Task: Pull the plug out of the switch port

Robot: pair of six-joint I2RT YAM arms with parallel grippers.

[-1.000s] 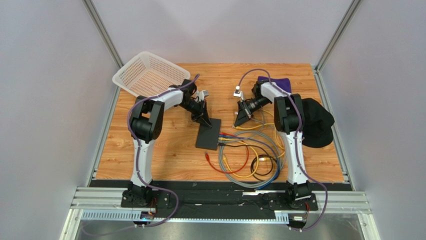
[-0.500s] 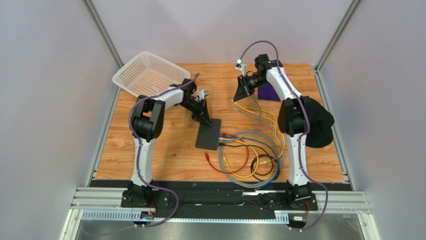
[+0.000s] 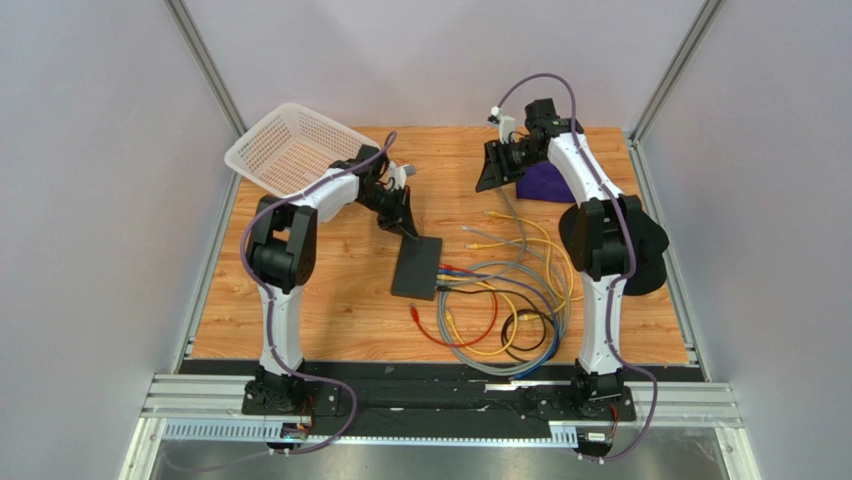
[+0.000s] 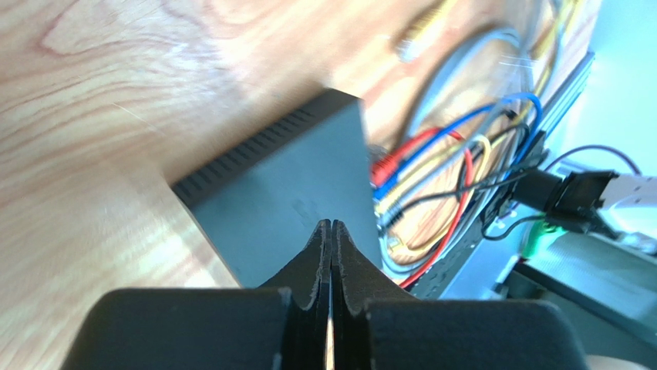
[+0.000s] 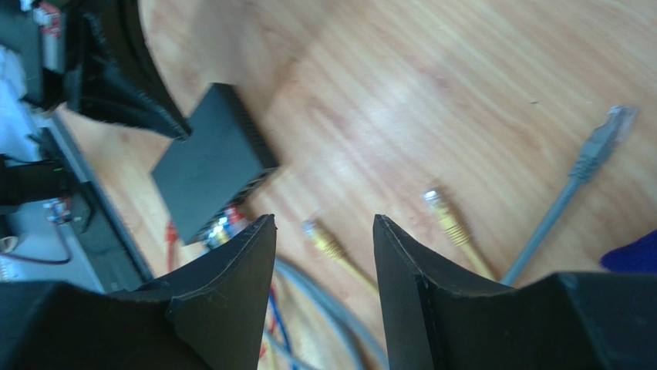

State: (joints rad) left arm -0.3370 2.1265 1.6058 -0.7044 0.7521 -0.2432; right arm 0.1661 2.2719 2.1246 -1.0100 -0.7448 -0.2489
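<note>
In the middle of the table (image 3: 320, 300) the switch (image 3: 417, 268) lies flat, with cables (image 3: 500, 310) coiled to its right and near side. Only the top view shows both arms whole: the left gripper (image 3: 411, 234) hangs at the switch's far corner, while the right gripper (image 3: 484, 180) sits toward the far edge, well apart from it. The left wrist view adds that its jaws are pressed together with nothing between them, tips over the switch's top; whether they touch it I cannot tell. It also shows red and blue plugs (image 4: 388, 163) seated in the ports. The right wrist view shows its jaws standing apart and empty, with two yellow plugs (image 5: 324, 239) and a grey plug (image 5: 598, 150) loose on the wood below.
</note>
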